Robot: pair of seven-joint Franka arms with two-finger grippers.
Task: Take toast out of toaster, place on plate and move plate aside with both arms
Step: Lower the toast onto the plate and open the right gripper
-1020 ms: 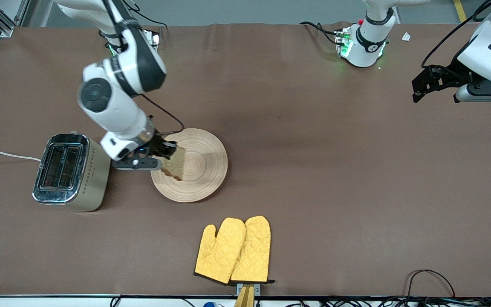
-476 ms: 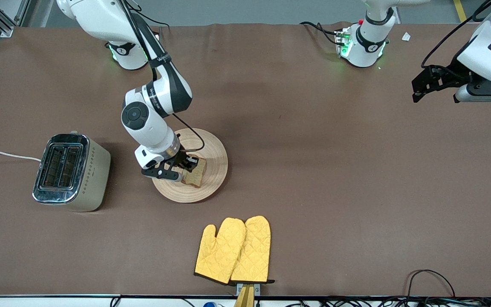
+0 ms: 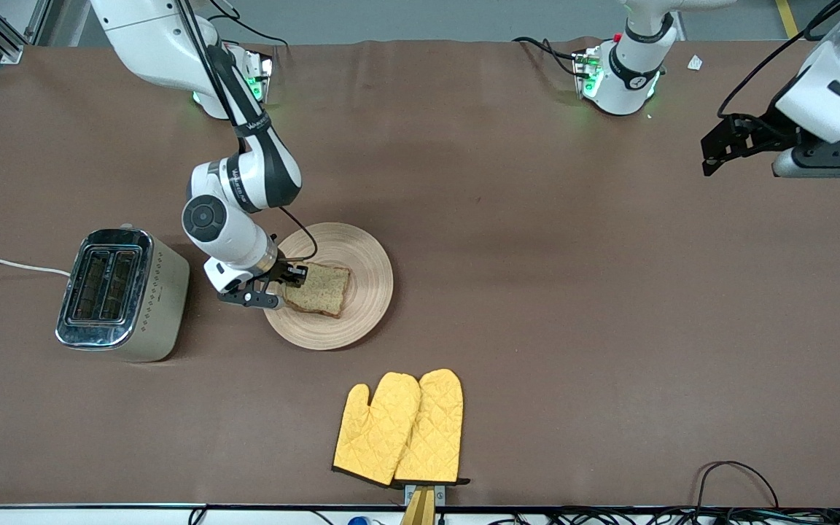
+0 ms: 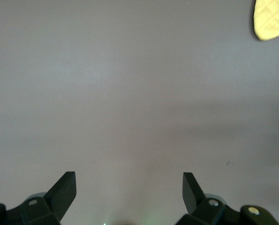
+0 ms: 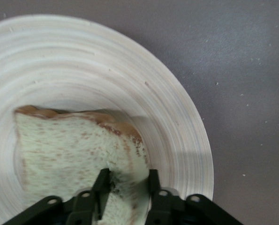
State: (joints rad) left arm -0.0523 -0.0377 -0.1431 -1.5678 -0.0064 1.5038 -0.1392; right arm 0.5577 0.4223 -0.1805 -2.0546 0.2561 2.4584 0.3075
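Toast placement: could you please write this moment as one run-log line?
toast: flat on wooden plate | right end effector: at toast's edge, fingers straddling it | left end effector: open, waiting above bare table

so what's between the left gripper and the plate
Only bare brown tablecloth, as the front view shows: the left gripper hangs open at its end, well apart from the plate.

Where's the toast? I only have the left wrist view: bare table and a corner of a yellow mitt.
Observer: The toast lies flat on the plate, beside the toaster.
Operator: Released?
Observer: Yes. The right gripper is opening at the toast's edge, low over the plate's rim.
Operator: And my gripper relative to that?
Observer: The left gripper hangs open over the left arm's end of the table, well apart from the plate, waiting.
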